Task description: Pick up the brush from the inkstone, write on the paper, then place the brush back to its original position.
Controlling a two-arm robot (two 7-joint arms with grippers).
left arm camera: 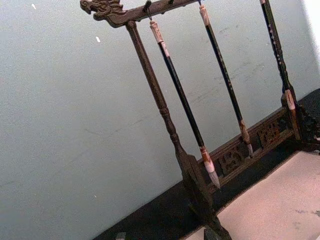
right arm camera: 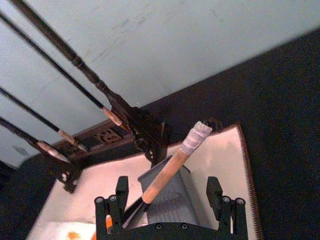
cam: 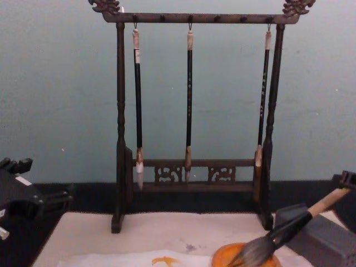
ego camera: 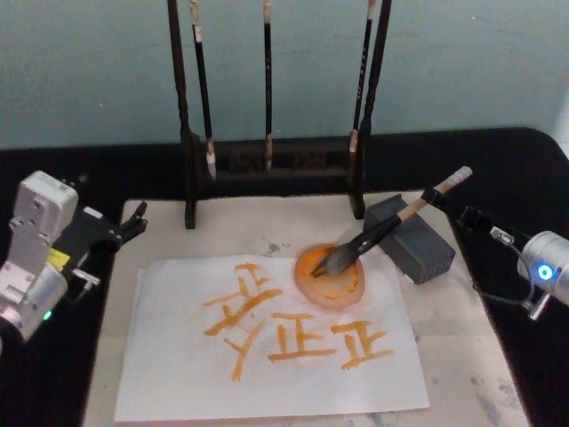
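Note:
The brush [ego camera: 382,231] lies tilted. Its pale handle leans on the grey rectangular inkstone [ego camera: 416,249] and its bushy bristles rest in a round orange dish [ego camera: 331,277]. The white paper [ego camera: 267,378] in front carries several orange characters. My right gripper [ego camera: 466,213] hovers open just right of the taped handle end. In the right wrist view its fingers [right arm camera: 120,192] stand wide on either side of the handle [right arm camera: 165,177] without touching it. My left gripper [ego camera: 133,222] is parked open at the mat's far left corner, holding nothing.
A dark wooden rack [ego camera: 267,169] with three thin black hanging brushes [cam: 189,94] stands at the back of the cream felt mat [ego camera: 462,356]. The black table [ego camera: 516,169] surrounds the mat. Free mat shows right of the paper.

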